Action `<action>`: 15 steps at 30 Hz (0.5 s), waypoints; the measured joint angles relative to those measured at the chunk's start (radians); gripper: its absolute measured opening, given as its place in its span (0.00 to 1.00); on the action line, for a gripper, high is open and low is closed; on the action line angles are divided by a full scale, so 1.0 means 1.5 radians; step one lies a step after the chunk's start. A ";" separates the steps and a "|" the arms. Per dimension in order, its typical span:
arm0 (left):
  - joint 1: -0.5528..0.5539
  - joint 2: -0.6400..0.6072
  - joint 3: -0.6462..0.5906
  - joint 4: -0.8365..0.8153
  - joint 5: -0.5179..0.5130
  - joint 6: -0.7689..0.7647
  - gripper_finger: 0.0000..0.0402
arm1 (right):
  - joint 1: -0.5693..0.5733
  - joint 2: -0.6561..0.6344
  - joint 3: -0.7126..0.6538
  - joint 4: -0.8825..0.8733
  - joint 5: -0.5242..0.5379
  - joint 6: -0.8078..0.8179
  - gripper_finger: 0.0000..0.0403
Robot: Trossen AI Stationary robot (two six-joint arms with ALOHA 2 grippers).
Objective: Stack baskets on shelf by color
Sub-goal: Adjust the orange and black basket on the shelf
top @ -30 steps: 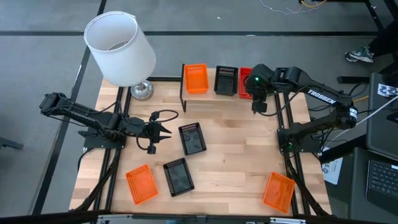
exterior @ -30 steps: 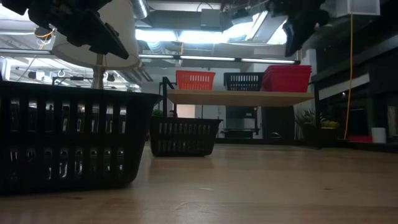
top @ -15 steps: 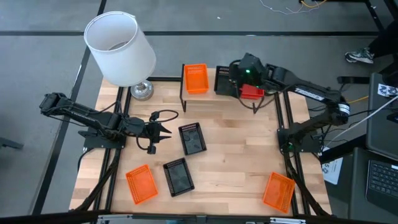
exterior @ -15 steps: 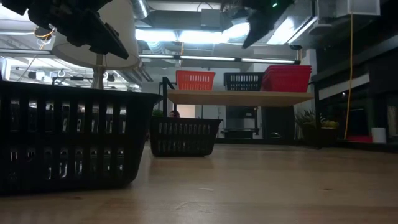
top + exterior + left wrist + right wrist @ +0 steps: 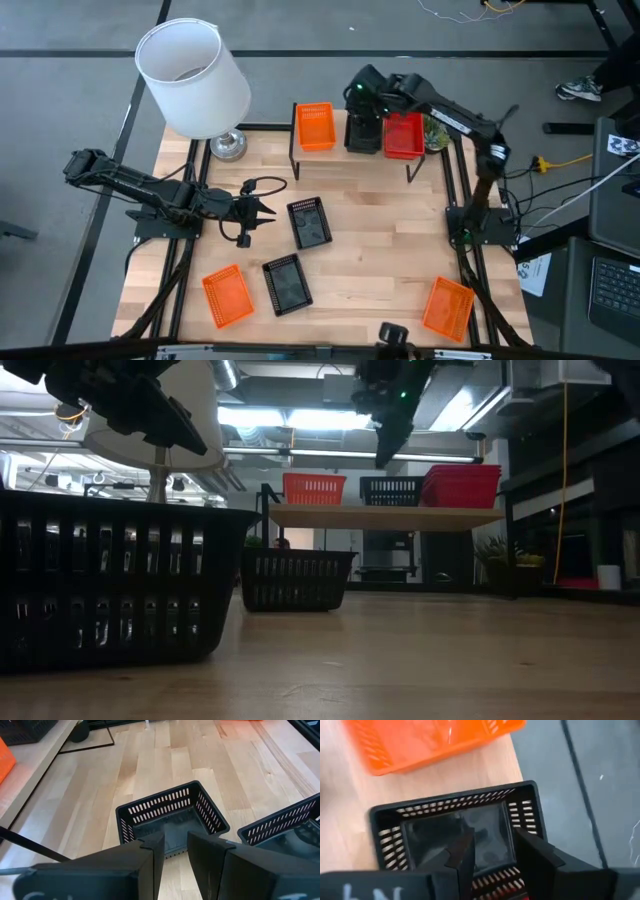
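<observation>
Wooden surface (image 5: 370,250): left hand (image 5: 172,851), fingers slightly parted and empty, faces a black basket (image 5: 170,817) just ahead. Right hand (image 5: 490,852), parted, hovers above the shelf's black basket (image 5: 457,837). Baskets look light and stiff; pinch one mesh wall.

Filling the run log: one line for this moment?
right gripper open above black basket on shelf | left gripper open, waiting

Orange basket (image 5: 315,127), black basket (image 5: 363,131) and red baskets (image 5: 403,135) on light-wood shelf (image 5: 385,516).
</observation>
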 joint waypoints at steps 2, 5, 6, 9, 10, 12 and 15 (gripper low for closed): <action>0.000 0.000 0.000 0.000 0.000 0.000 0.19 | -0.004 0.031 0.023 -0.009 0.000 -0.001 0.34; 0.000 0.000 0.000 0.000 0.000 0.000 0.19 | -0.005 0.064 0.038 -0.010 0.000 -0.002 0.34; 0.000 0.000 0.000 0.000 0.000 0.000 0.19 | -0.005 0.071 0.039 -0.010 0.000 -0.006 0.34; 0.000 0.000 0.000 0.000 0.000 0.000 0.19 | -0.005 0.086 0.039 -0.010 0.010 -0.016 0.34; 0.000 0.000 0.000 0.000 0.000 0.000 0.19 | -0.005 0.088 0.039 -0.010 0.019 -0.016 0.34; 0.000 0.000 0.000 0.000 0.000 0.000 0.19 | -0.005 0.089 0.039 -0.009 0.029 -0.017 0.34; 0.000 0.000 0.000 0.000 0.000 0.000 0.19 | -0.005 0.089 0.039 -0.006 0.029 -0.018 0.34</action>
